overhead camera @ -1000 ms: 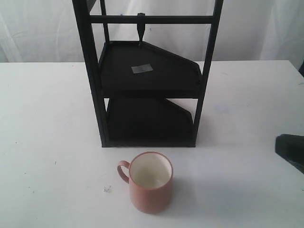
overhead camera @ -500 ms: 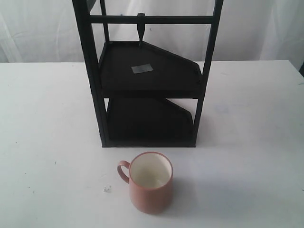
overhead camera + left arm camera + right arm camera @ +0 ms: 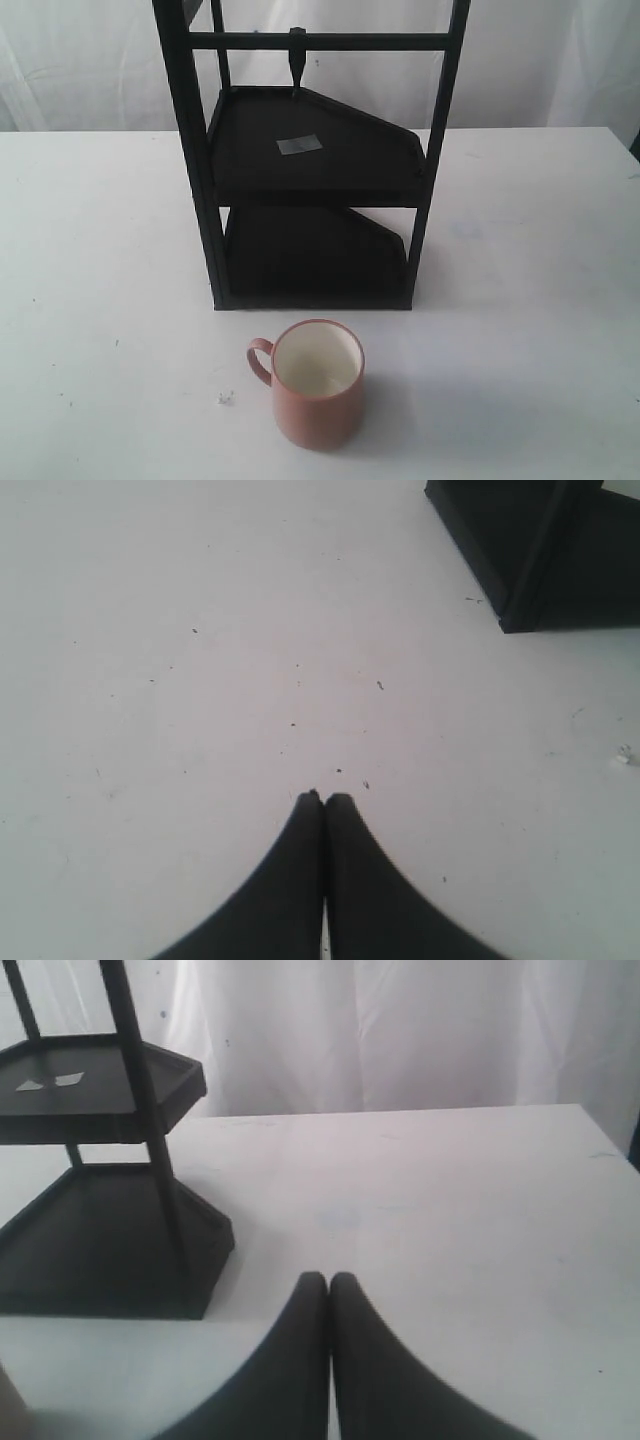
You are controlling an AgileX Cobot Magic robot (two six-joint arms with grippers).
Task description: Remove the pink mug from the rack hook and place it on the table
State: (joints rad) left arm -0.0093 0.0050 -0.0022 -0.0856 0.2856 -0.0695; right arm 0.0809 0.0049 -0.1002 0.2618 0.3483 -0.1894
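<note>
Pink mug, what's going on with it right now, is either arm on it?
Nothing is holding it. The pink mug stands upright on the table in front of the rack, and the rack hook is bare. Neither arm shows in the exterior view. The left gripper and right gripper both have their fingers shut on nothing, with only table and rack beyond them. The task looks done.

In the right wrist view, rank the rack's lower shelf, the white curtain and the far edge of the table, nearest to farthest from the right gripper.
From the right gripper:
1. Lower shelf, low down, its corner closest to the gripper.
2. Far edge of the table, beyond that shelf.
3. White curtain, behind the table, farthest.
</note>
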